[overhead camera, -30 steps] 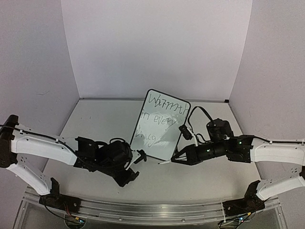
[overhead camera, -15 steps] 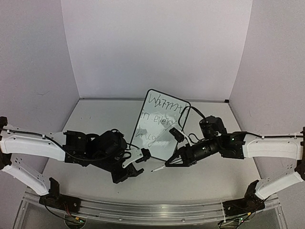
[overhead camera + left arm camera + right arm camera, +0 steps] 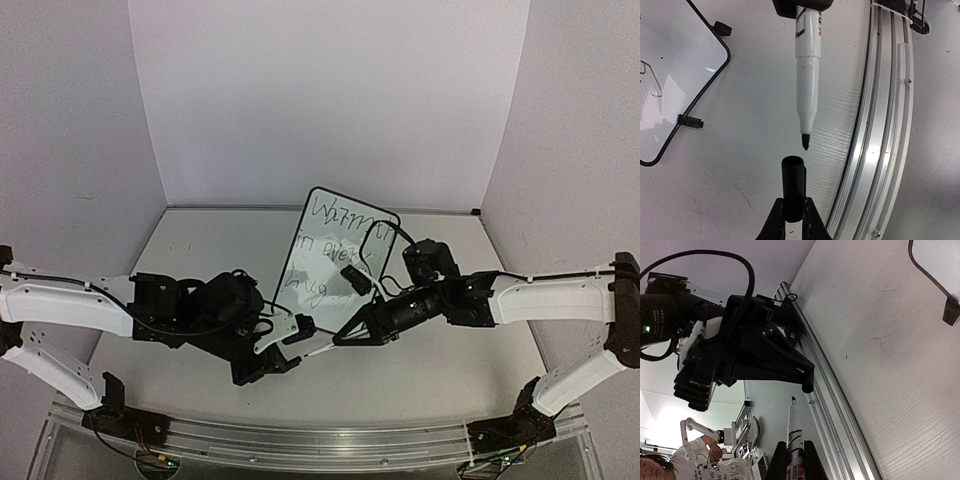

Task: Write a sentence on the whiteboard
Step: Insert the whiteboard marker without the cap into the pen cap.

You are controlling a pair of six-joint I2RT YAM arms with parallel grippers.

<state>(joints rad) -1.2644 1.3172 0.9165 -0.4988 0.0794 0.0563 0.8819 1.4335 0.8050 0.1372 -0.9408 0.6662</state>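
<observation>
The whiteboard [image 3: 340, 262] stands tilted at the table's middle, black-framed, with the sentence [image 3: 330, 250] in three dark handwritten lines. Part of it shows in the left wrist view [image 3: 675, 70]. My right gripper [image 3: 368, 328] is shut on a white marker [image 3: 322, 350], uncapped, tip pointing left toward the left gripper. My left gripper [image 3: 298, 332] is shut on the black marker cap [image 3: 793, 185], open end facing the marker [image 3: 807, 70] tip with a small gap between them. In the right wrist view the marker [image 3: 793, 440] points at the cap [image 3: 808, 388].
An aluminium rail [image 3: 300, 440] runs along the table's near edge, just beside the cap and marker in the left wrist view [image 3: 880, 125]. Purple-white walls enclose the table on three sides. The whiteboard's black feet [image 3: 690, 121] rest on the table.
My right gripper has moved left and forward with the marker, away from the board. My left gripper has turned and brought the cap up to face the marker tip.
</observation>
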